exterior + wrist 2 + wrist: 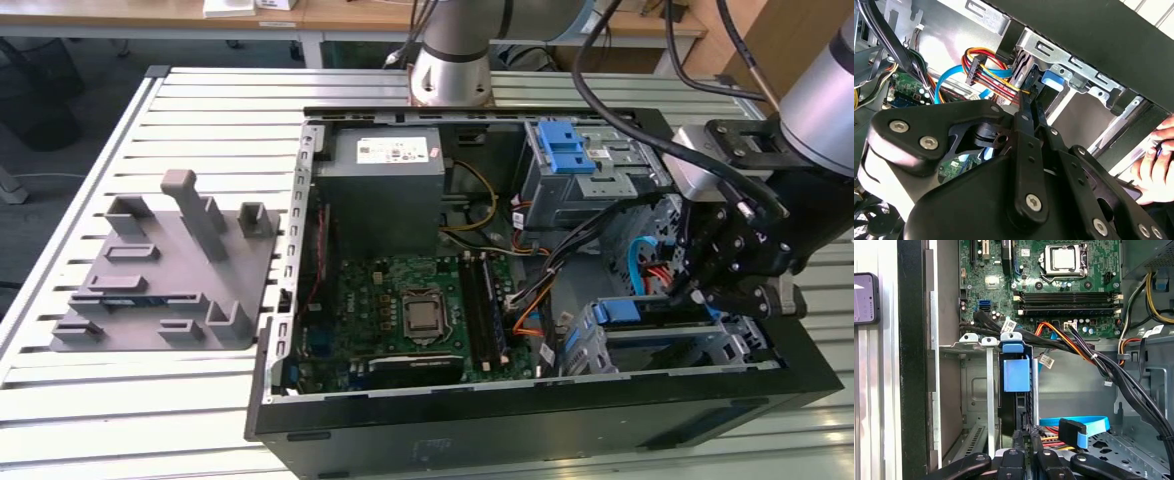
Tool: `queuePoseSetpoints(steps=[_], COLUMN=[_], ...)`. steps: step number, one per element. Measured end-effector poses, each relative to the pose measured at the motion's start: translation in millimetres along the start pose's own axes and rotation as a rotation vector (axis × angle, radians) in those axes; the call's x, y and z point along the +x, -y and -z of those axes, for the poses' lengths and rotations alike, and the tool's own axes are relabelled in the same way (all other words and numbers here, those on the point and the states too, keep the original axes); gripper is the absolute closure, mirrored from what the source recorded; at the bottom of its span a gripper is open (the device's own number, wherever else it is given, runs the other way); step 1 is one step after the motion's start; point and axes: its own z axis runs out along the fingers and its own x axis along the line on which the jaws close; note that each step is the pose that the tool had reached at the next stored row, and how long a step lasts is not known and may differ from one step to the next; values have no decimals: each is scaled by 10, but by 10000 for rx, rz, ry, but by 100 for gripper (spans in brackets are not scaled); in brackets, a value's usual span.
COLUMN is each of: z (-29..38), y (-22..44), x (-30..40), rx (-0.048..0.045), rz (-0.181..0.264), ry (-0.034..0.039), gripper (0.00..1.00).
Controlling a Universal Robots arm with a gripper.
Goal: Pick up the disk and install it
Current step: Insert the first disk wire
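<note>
The disk [649, 312] stands on edge inside the lower metal drive cage [727, 352], at the exterior view's right of the open computer case. Its blue carrier tab [1016, 374] sticks up out of the cage; in the second wrist view the blue tab [1052, 79] is seen beyond the fingertips. My gripper [687, 292] hangs right over the cage. Its fingers [1015, 441] lie close together, shut, with the tips at the disk's near end by the red, yellow and orange cable plug [974, 70]. I cannot tell whether they touch the disk.
The case holds the motherboard [414, 310], the grey power supply [387, 185] and an upper cage with a blue latch [567, 150]. Black cable bundles [1094, 360] and a blue ribbon cable [1089, 422] cross beside the cage. A grey fixture [160, 270] lies outside. A person's hand [1159, 155] is nearby.
</note>
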Motion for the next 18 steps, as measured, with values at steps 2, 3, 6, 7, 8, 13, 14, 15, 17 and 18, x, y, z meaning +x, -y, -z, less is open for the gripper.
queuePoseSetpoints(steps=[2,3,6,7,8,13,14,15,17,18], z=[0,2,38,58,78,109,111,112,113,113], y=[0,0,0,-1,-1,-1,-1,-1,-1,-1], x=[0,0,0,-1,-1,-1,-1,-1,-1,-1], rx=[0,0,0,0,0,0,-1,0,0,0], rz=[0,0,0,0,0,0,0,0,0,0], ry=[-1,1,0,0,-2,4,1,0,1,0], gripper=[83,83,76,76,76,78,84,89,89,89])
